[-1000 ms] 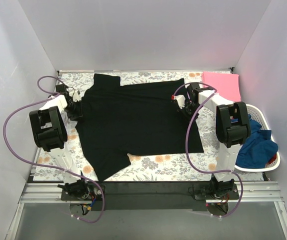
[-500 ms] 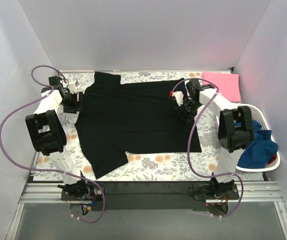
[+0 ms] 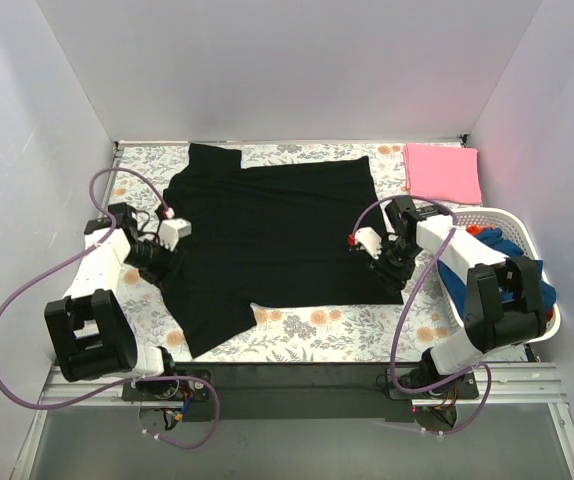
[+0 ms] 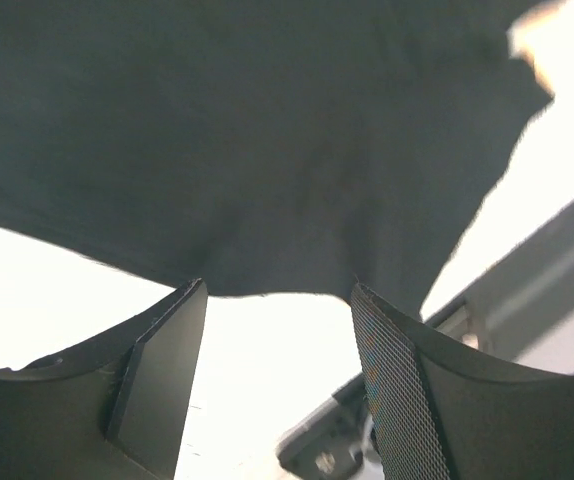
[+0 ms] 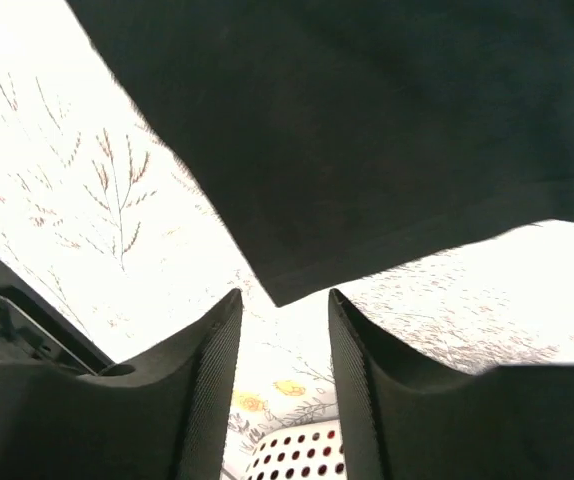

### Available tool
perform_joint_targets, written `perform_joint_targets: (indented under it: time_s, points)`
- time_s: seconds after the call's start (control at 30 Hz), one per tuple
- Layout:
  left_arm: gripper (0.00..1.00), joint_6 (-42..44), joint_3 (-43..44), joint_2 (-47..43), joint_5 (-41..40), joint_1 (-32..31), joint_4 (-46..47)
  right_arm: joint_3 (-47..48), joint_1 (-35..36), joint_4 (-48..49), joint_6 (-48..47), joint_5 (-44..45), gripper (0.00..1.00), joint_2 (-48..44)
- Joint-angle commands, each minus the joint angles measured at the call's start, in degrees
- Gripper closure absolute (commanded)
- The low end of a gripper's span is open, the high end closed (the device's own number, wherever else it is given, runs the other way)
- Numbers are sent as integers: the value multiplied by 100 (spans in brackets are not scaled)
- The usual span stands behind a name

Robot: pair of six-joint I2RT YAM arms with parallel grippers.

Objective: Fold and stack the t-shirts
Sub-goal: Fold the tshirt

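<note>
While both jaws are gaping just short of the black shirt (image 3: 267, 230), I'm risking pinching the bench cloth (image 3: 337, 322) too.

Robot lab booth, plain white walls (image 3: 287, 60), floral table cover (image 3: 317, 325)

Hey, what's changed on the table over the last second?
Both arms swung back toward the near edge. The left gripper and right gripper now sit open at the side edges of the black t-shirt, holding nothing. That shirt, the pink t-shirt and the basket stayed put.
</note>
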Motion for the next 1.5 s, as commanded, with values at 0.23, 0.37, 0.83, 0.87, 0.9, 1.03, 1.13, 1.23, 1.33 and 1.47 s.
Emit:
perform_joint_targets:
  time_s: [0.23, 0.37, 0.83, 0.87, 0.9, 1.03, 1.13, 1.23, 1.33, 1.47]
  points:
    - [42, 611, -613, -681, -434, -423, -209, -931, 565, 533, -459, 412, 60, -376]
    - [42, 568, -631, -655, -434, -475, -235, -1169, 671, 734, -459, 544, 60, -438]
    - [41, 769, -938, -1041, -513, -651, -305, -1933, 1118, 1630, -371, 1386, 62, -508]
    - [41, 787, -1025, -1146, -530, -660, -305, -1995, 1163, 1675, -345, 1431, 64, -543]
    - [41, 831, -1087, -1190, -539, -729, -314, -2048, 1215, 1736, -301, 1519, 71, -552]
    - [41, 1199, -1430, -1515, -679, -923, -245, -2242, 1479, 1948, -11, 1669, 81, -509]
    - [38, 1437, -1843, -1806, -864, -1038, -8, -2224, 1549, 1913, 42, 1704, 93, -456]
    - [38, 1665, -2089, -1903, -1022, -1108, 169, -2119, 1550, 1825, 60, 1652, 99, -464]
    - [38, 1789, -2168, -1868, -1014, -1196, 230, -2022, 1550, 1720, 69, 1607, 99, -517]
    - [39, 1815, -2326, -1815, -1084, -1414, 467, -1899, 1550, 1632, 112, 1537, 99, -596]
